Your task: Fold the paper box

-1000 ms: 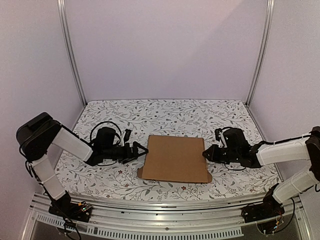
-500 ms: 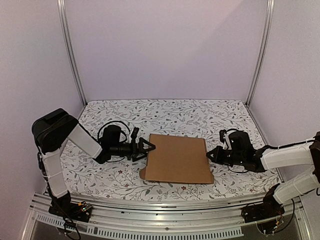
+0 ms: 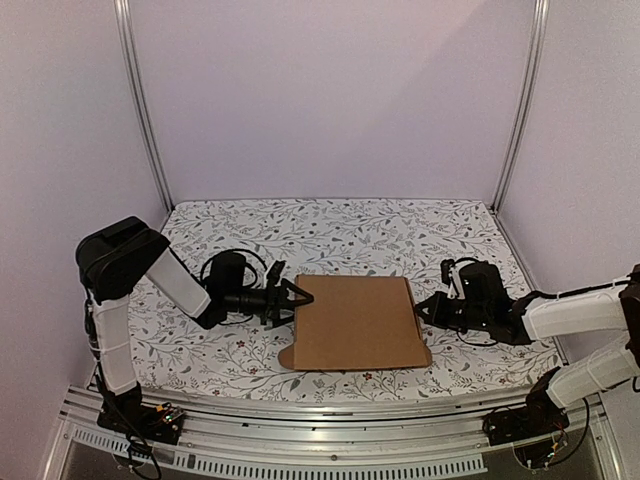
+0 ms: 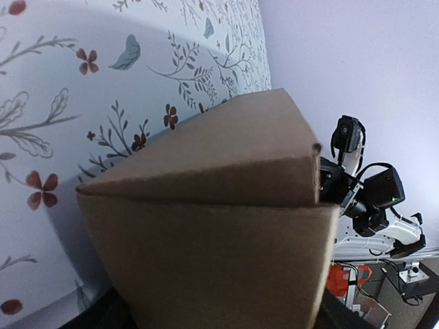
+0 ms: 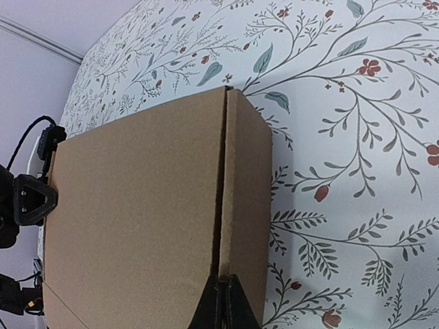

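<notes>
Flanking paper box [image 3: 355, 322], left claw [image 3: 292, 301], right claw [image 3: 423, 310]

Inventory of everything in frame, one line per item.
paper box: 1, brown cardboard, lying flat mid-table between the hands
tablecloth: 1, white with floral print, covering the table
frame posts: 2, silver, back corners
walls: pale lilac, on three sides
rail: 1, silver, near edge by the arm bases
arms: 2, white and black, one on each side
left hand: 1, black, open, at the box's left edge
right hand: 1, black, shut, tips at the box's right edge
</notes>
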`<control>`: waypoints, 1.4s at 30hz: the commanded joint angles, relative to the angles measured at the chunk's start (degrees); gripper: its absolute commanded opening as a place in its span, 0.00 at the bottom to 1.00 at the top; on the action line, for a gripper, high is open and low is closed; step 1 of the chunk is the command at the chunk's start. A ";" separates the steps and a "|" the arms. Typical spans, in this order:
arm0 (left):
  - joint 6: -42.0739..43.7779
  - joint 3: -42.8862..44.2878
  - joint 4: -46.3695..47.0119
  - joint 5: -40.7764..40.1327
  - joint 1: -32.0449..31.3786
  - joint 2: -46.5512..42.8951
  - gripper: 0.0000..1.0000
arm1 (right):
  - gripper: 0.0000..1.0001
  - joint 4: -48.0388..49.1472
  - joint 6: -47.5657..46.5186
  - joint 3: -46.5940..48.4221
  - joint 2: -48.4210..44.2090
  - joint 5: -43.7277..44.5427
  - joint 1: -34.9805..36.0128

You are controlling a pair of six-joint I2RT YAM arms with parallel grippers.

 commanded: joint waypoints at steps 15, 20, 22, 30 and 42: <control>-7.55 -3.19 0.25 5.76 1.82 -6.18 0.36 | 0.17 -17.17 -7.31 0.50 -7.29 -1.81 -0.94; -9.14 -4.67 0.23 7.05 2.12 -8.96 0.35 | 0.33 -22.55 -13.64 5.29 -15.99 -4.93 -0.92; -10.64 -5.41 0.99 7.57 2.25 -10.14 0.34 | 0.41 -25.08 -17.06 7.63 -19.25 -6.55 -0.84; -21.33 -8.23 7.91 13.88 3.63 -14.32 0.32 | 0.76 -31.30 -28.83 16.22 -28.18 -12.83 -0.18; -37.10 -10.81 23.55 24.96 5.28 -20.23 0.31 | 0.99 -40.48 -54.41 23.84 -35.27 -16.40 10.96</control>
